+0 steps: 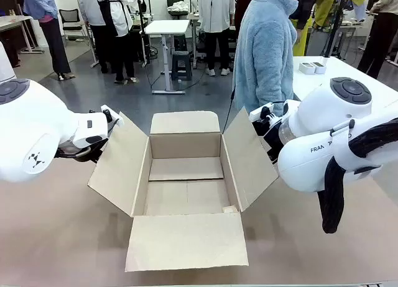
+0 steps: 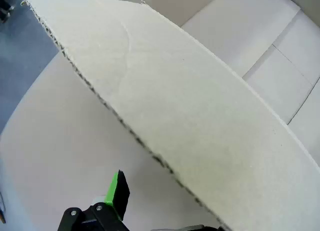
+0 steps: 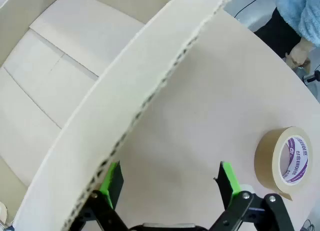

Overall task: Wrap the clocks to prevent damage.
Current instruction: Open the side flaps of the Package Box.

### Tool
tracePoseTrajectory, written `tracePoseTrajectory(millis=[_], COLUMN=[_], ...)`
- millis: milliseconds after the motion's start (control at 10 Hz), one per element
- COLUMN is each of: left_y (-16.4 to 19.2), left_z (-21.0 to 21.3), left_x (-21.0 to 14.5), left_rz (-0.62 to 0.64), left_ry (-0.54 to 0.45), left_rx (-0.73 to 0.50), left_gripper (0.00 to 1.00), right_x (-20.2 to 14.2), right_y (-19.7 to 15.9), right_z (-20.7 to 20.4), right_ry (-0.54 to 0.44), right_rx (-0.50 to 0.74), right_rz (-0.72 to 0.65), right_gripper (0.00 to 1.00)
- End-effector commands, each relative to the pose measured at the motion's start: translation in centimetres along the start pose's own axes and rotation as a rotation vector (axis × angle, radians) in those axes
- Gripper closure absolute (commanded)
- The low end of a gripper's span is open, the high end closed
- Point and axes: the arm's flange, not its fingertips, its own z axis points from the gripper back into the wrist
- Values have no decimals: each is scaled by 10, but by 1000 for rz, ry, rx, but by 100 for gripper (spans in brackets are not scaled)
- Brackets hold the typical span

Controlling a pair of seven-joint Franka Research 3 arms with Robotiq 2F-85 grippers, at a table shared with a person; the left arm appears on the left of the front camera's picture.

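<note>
One "FRA"-lettered arm [image 1: 323, 147], right end effector [image 3: 170, 173]

Cardboard box [image 1: 186, 151], plain brown, open-topped, sits mid-surface with all four flaps splayed. 12 o'clock flap [image 1: 185, 122] stands near upright with rounded corners. 6 o'clock flap [image 1: 186, 240] sticks out above the surface toward the camera. 9 o'clock flap [image 1: 121, 169] and 3 o'clock flap [image 1: 249, 159] both slant up and outward. Inside, bare cardboard floor, with the bottom panels meeting at a seam running 9 to 3. Wrist views show the side flaps' corrugated cut edges close up.
</note>
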Motion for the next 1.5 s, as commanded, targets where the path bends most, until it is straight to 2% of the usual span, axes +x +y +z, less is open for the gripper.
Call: tracePoseTrajectory(millis=[0,1200,1300,1400], left_y=[0,0,8,15], left_z=[0,0,11,31], left_x=[0,0,19,33], left_rz=[0,0,9,35], left_ry=[0,0,114,102], left_rx=[0,0,-65,-74], left_gripper=[0,0,0,0], right_x=[0,0,20,37], right_y=[0,0,-10,-19], right_z=[0,0,7,22], right_ry=[0,0,76,115], right_rx=[0,0,35,39], right_rz=[0,1,-37,-62], right_gripper=[0,0,0,0])
